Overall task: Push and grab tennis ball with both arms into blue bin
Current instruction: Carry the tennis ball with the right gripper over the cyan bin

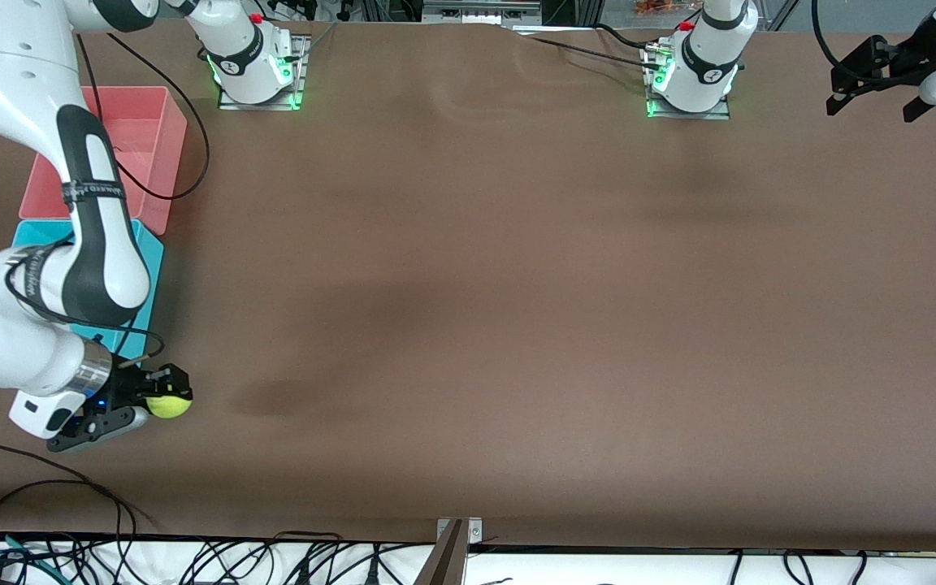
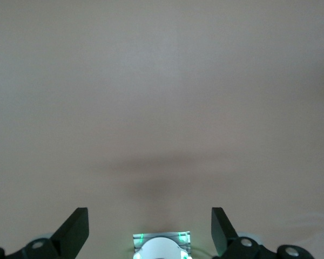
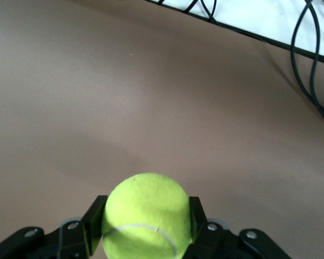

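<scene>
Front view puts the tennis ball point(image 1: 169, 403) pinched in the right gripper point(image 1: 161, 400) just nearer the camera than the blue bin point(image 1: 153, 253), so the carry to it seems next, while the left gripper point(image 1: 874, 84) waits spread wide at its own end.

The tennis ball point(image 1: 169, 403), fuzzy yellow-green with a pale seam, sits clamped between the two black fingers of the right gripper point(image 1: 166, 396), over the brown table at the right arm's end, near the front edge. The blue bin point(image 1: 151, 252), a bright cyan tub, stands close by, farther from the camera and largely covered by the right arm.
</scene>
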### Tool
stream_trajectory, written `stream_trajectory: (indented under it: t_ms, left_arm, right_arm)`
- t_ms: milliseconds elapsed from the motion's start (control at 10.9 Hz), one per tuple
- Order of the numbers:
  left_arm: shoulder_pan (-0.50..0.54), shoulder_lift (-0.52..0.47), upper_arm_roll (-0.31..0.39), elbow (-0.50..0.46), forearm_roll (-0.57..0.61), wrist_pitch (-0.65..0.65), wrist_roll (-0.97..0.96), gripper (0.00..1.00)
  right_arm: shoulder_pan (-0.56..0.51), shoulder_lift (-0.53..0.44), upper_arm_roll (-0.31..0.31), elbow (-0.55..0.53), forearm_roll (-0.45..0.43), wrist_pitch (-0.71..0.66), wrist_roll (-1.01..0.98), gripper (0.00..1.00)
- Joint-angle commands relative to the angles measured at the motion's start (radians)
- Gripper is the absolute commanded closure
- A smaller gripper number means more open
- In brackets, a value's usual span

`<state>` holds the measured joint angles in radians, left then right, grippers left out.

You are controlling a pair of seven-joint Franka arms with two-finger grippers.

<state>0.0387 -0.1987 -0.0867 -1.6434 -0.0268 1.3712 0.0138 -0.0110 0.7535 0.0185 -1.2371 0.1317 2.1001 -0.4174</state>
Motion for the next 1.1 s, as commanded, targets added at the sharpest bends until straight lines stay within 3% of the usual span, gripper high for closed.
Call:
stream_trajectory:
  t_ms: [0,275,366,549,824,1007]
  left_arm:
    - [0.006,0.019,-0.048,0.062,-0.021,-0.047,-0.129,0.00]
    - [0.018,-0.002,-0.061,0.042,-0.019,-0.046,-0.133,0.00]
    - [0.026,-0.002,-0.061,0.042,-0.021,-0.044,-0.133,0.00]
    - [0.026,0.001,-0.061,0.040,-0.021,-0.043,-0.133,0.00]
    - [0.021,0.028,-0.061,0.059,-0.015,-0.044,-0.129,0.00]
    - [0.012,0.030,-0.062,0.059,-0.010,-0.044,-0.130,0.00]
  right_arm:
    - [0.002,-0.075,-0.029,-0.005,-0.037,-0.161,0.025,0.84]
    - [-0.004,-0.144,-0.075,-0.014,-0.067,-0.320,0.019,0.83]
    - [-0.004,-0.190,-0.118,-0.051,-0.072,-0.397,0.014,0.83]
    - [-0.004,-0.329,-0.149,-0.202,-0.131,-0.387,-0.003,0.83]
    - [-0.004,-0.524,-0.247,-0.587,-0.147,-0.127,-0.110,0.83]
    - [-0.004,-0.566,-0.322,-0.730,-0.139,-0.015,-0.185,0.83]
